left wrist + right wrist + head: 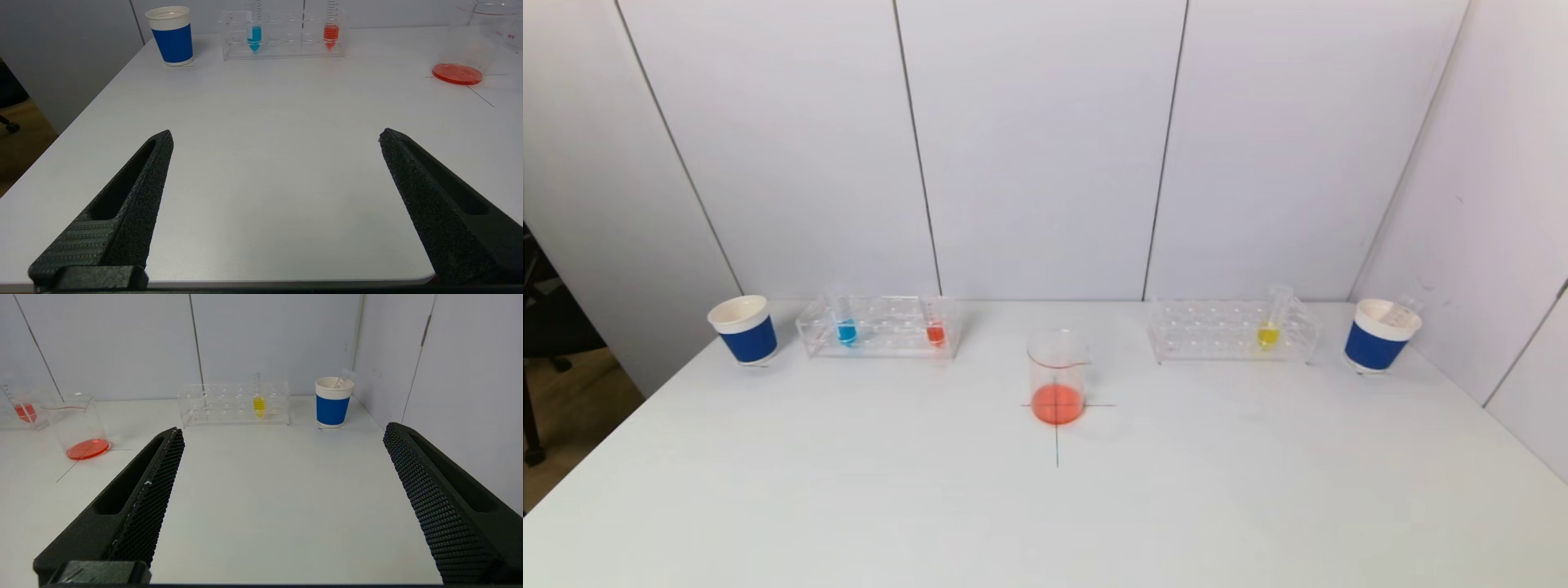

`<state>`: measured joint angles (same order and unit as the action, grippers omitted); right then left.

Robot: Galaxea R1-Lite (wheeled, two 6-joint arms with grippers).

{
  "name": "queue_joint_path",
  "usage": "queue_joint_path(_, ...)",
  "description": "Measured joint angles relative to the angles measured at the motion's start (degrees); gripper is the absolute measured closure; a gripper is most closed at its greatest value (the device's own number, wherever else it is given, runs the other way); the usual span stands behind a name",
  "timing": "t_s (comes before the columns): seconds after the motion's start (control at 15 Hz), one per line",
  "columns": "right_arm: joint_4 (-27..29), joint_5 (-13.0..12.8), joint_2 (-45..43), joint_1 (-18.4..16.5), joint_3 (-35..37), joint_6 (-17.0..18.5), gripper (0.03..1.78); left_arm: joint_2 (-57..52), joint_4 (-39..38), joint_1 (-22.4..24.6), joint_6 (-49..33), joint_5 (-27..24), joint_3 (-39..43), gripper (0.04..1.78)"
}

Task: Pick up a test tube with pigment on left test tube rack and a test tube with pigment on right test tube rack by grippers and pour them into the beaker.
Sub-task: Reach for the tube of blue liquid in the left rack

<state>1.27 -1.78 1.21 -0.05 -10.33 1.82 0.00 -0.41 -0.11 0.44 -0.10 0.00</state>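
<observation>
The clear left rack (pixel 880 327) (pixel 284 34) holds a tube of blue pigment (pixel 846 330) (pixel 254 34) and a tube of red pigment (pixel 935 332) (pixel 330 33). In the clear right rack (pixel 1232 330) (pixel 233 404) stands a tube of yellow pigment (pixel 1268 331) (pixel 259 403). The glass beaker (pixel 1058 376) (pixel 470 45) (pixel 79 424) sits mid-table on a drawn cross, with red liquid in its bottom. My left gripper (pixel 276 136) hangs open over the table's near left edge, far from the racks. Likewise my right gripper (pixel 284 430) is open at the near right. Neither shows in the head view.
A blue paper cup (pixel 744 329) (pixel 171 36) stands left of the left rack. Another blue cup (pixel 1380 335) (pixel 333 402), with a clear tube leaning in it, stands right of the right rack near the side wall (pixel 449 355). White wall panels back the table (pixel 1045 506).
</observation>
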Motion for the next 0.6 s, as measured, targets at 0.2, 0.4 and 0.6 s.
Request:
queue_joint_path(0.2, 0.1, 0.1, -1.0, 0.0, 0.8, 0.0, 0.04, 0.0, 0.0, 0.0, 0.0, 0.0, 0.0, 0.06)
queue_joint_path(0.4, -1.7, -0.1, -1.2, 0.0, 4.7, -0.3, 0.04, 0.0, 0.0, 0.0, 0.0, 0.0, 0.0, 0.06)
queue_joint_path(0.6, -3.4, 0.0, -1.3, 0.0, 9.4, -2.3, 0.04, 0.0, 0.0, 0.0, 0.0, 0.0, 0.0, 0.06)
